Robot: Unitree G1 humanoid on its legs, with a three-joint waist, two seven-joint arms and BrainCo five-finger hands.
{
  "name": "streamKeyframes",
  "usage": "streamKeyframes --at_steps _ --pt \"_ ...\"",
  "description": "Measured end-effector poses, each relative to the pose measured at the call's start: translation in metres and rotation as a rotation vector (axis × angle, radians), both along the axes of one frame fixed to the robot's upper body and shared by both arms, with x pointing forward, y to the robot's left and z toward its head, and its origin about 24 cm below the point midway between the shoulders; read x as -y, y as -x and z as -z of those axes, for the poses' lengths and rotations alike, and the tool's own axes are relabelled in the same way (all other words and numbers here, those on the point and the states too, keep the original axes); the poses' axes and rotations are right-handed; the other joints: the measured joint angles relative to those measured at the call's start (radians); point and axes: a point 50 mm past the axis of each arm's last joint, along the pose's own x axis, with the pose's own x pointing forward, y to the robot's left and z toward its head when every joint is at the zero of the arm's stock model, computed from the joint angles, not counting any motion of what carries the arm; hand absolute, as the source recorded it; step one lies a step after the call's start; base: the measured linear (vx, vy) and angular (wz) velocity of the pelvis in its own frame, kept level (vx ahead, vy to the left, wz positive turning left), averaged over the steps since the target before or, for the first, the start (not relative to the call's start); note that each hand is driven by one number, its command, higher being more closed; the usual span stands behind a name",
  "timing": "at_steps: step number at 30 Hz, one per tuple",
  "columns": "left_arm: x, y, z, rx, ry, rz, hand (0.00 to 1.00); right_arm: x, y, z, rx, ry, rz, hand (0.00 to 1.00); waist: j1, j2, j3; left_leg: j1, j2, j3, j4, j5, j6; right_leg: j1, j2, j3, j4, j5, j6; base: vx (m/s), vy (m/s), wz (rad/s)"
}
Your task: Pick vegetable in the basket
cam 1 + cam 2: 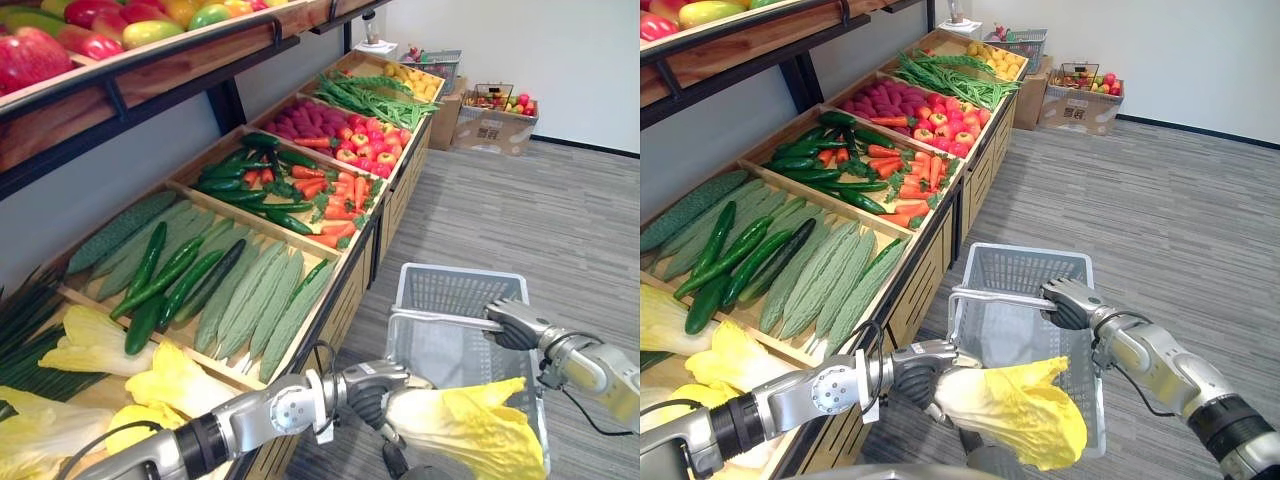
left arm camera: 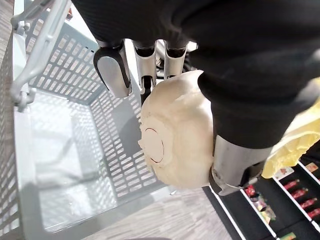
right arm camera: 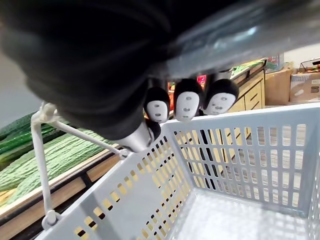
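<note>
while the wooden stand (image 1: pixel 352 270) runs along the left under an upper shelf (image 1: pixel 170 62) of fruit, its nearest compartment holds pale yellow leafy heads (image 1: pixel 90 345), the next holds cucumbers (image 1: pixel 165 280) beside ridged bitter gourds (image 1: pixel 255 300), and further back lie carrots (image 1: pixel 335 200) and green beans (image 1: pixel 375 98). from the lower left the left hand (image 1: pixel 372 395) reaches across, past the stand's front edge, its fingers (image 2: pixel 112 72) and thumb curled tight round the pale stem end of a cabbage (image 1: pixel 470 425). the cabbage's round cut base shows in the left wrist view, sticking out free between the fingers and thumb, and its crinkled yellow leaves spread out to the right, away from the hand. the cabbage hangs over the near part of the grey slotted basket (image 1: pixel 440 290), above its open top; the left wrist view looks past the stem end down into the basket, whose floor lies well below the cabbage, so nothing of it touches the bottom. the basket's pale handle (image 1: pixel 430 318) stands up across the top, just behind the cabbage. at the handle's right end the right hand (image 1: pixel 520 325) is clamped on it, fingertips (image 3: pixel 187 105) wrapped under the bar in the right wrist view, with the arm coming in from the lower right. far off on the grey floor (image 1: pixel 520 210), at the upper right, sits a cardboard box (image 1: pixel 490 128) with fruit on top.
</note>
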Motion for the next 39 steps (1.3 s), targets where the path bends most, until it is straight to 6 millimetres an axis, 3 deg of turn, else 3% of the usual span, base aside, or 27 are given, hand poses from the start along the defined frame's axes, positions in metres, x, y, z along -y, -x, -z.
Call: streamKeyframes --at_steps 6,21,22,31,39 --pt "0.008 -0.011 0.016 0.028 -0.069 -0.011 1.00 -0.014 -0.008 -0.010 0.011 -0.038 -0.056 1.00 -0.013 -0.001 -0.001 0.000 0.006 0.015 0.015 -0.003 0.002 -0.014 0.008 0.016 0.013 0.000 0.000 -0.03 -0.011 -0.09" --pt "0.016 -0.038 0.045 0.057 -0.173 -0.174 1.00 -0.042 -0.006 0.000 -0.044 -0.141 -0.120 1.00 -0.017 -0.020 0.006 -0.018 0.014 0.015 0.036 -0.016 0.006 -0.031 0.003 0.012 0.005 0.000 -0.001 -0.01 -0.003 0.00" --pt "0.017 -0.042 0.046 0.066 -0.179 -0.188 0.00 -0.043 -0.006 0.000 -0.042 -0.146 -0.121 1.00 -0.017 -0.022 0.007 -0.019 0.013 0.015 0.035 -0.016 0.006 -0.032 0.002 0.011 0.004 0.000 -0.001 0.00 0.000 0.00" --pt "0.012 -0.064 0.051 0.103 -0.226 -0.325 0.00 -0.050 -0.007 0.003 -0.070 -0.194 -0.118 1.00 -0.021 -0.033 0.018 -0.018 -0.012 0.002 0.011 -0.009 0.017 -0.030 -0.012 0.007 0.003 0.000 -0.001 -0.01 0.004 0.02" --pt "0.014 -0.066 0.051 0.095 -0.226 -0.341 0.00 -0.044 -0.008 0.008 -0.101 -0.188 -0.092 1.00 -0.023 -0.036 0.034 -0.038 -0.034 -0.036 -0.008 -0.001 0.028 -0.028 -0.038 -0.016 -0.006 0.002 0.004 -0.04 -0.002 0.12"
